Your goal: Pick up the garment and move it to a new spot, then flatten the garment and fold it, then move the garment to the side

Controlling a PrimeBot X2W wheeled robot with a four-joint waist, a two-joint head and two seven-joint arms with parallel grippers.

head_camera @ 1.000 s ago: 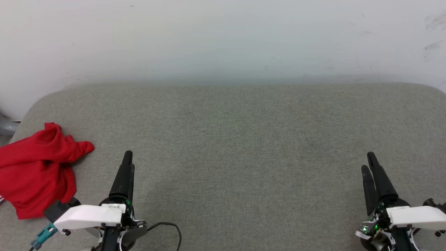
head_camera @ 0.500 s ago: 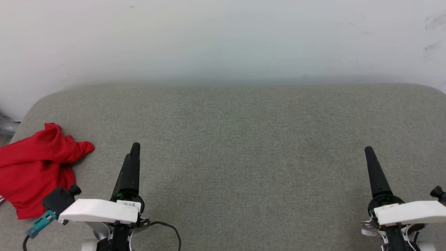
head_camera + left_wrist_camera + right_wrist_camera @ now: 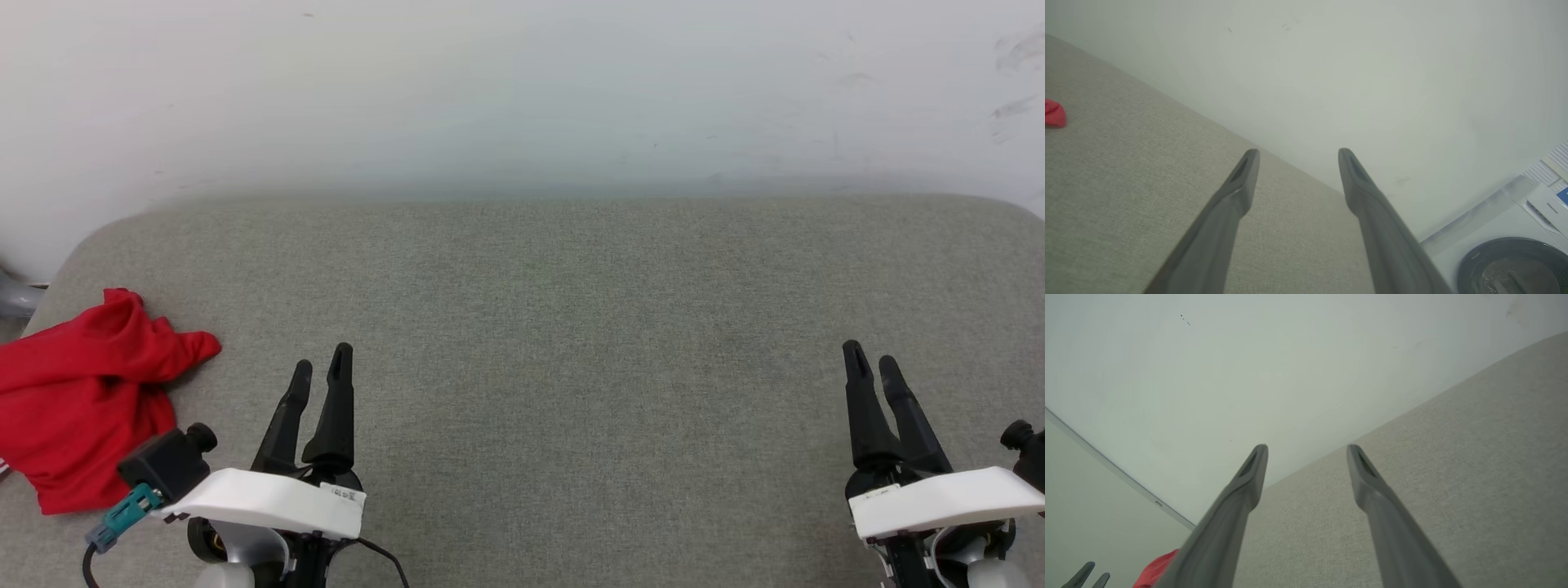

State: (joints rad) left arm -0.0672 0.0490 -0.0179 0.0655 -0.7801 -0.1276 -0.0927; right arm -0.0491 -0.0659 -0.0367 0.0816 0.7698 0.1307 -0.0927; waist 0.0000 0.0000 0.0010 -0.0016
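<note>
Noted left hand [image 3: 323,357] and right hand [image 3: 869,354] rolled since a second ago, both splayed empty; crumpled red thin-fabric garment [image 3: 82,400] untouched on grey woven surface [image 3: 571,343], pickup pending.

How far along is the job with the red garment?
Done: nothing visible; the thin red garment lies crumpled at the left edge of the grey fabric surface. In hand: nothing; left gripper and right gripper are open, empty. Left: pick, move, flatten, fold, set aside.

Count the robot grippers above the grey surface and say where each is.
2. The left gripper is at lower left, near the red garment; the right gripper is at lower right.
</note>
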